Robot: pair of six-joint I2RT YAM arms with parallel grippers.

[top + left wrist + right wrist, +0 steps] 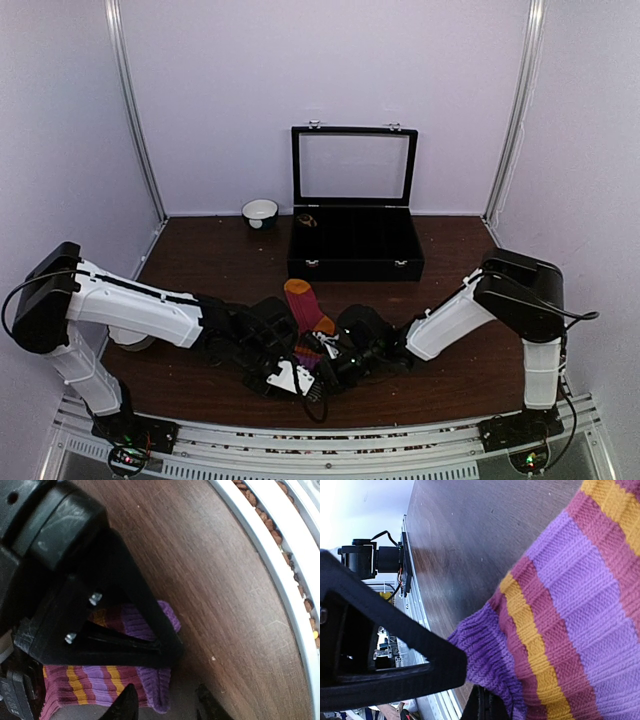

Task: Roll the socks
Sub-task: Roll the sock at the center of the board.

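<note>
A magenta-red sock (303,308) with an orange toe lies on the brown table, its purple-orange striped end (308,352) between the two arms. In the left wrist view my left gripper (167,707) is open. One fingertip (125,704) hangs over the stripes (95,680), and the purple cuff (156,687) sits in the gap. My right gripper (487,706) is shut on that cuff (485,652) and lies across the sock in the left wrist view (150,630). In the top view both grippers, left (295,362) and right (327,358), meet at the striped end.
A black box (355,255) with its glass lid raised stands at the back centre. A white bowl (260,212) sits to its left. The metal rail (280,565) of the table's near edge runs close beside the grippers.
</note>
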